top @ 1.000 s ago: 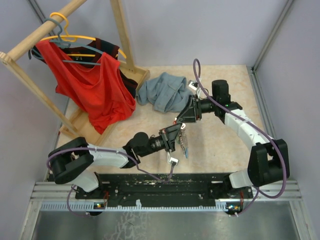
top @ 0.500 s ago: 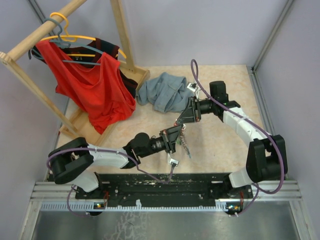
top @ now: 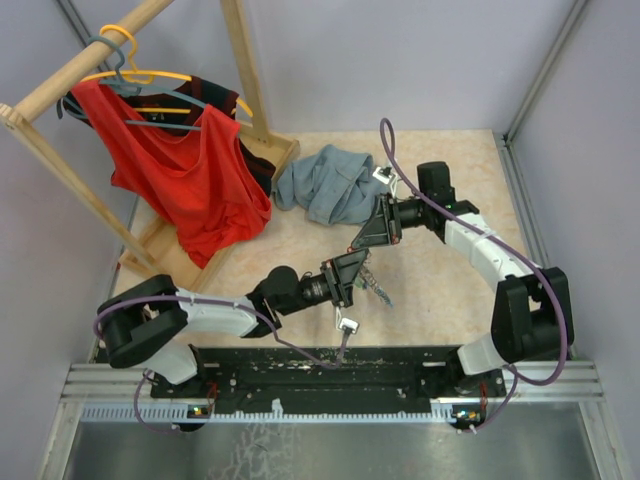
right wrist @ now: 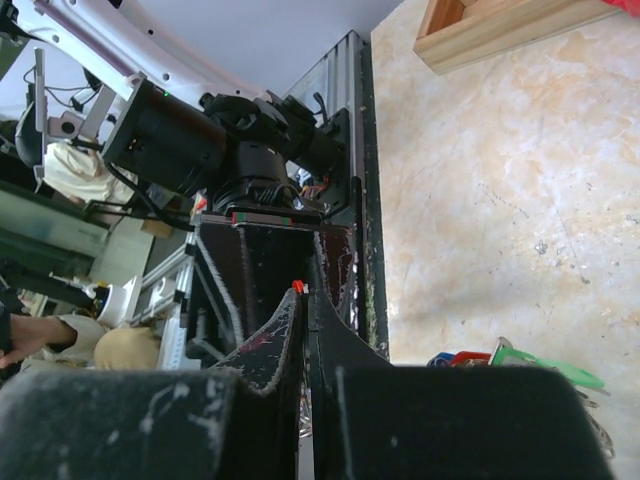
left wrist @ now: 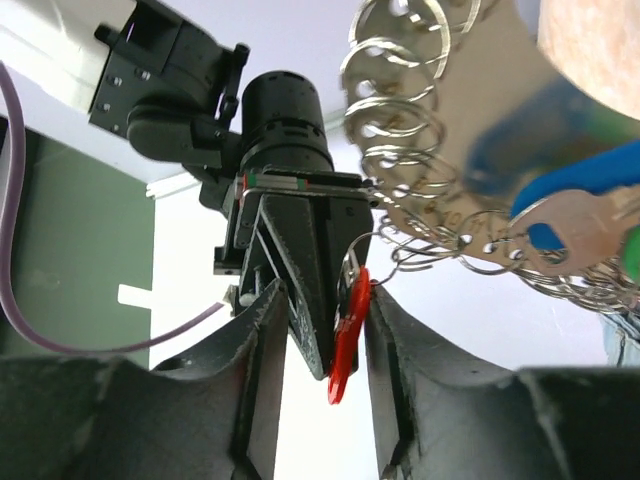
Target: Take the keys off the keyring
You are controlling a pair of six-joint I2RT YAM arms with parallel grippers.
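Above the table (top: 440,300), right fingers (right wrist: 265,355) are clamped shut on a red key (left wrist: 348,320). Left fingers (left wrist: 260,360) stand part-open around it, likely so it can be pulled off the chain (left wrist: 400,195).

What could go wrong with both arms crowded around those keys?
1. The right jaws seem to pinch only a thin edge of the red key; a tug could free it.
2. The left jaws stand open around that key, so they do not grip the ring chain, which could swing or snag.
3. Both arms' jaws sit very close together and could collide.
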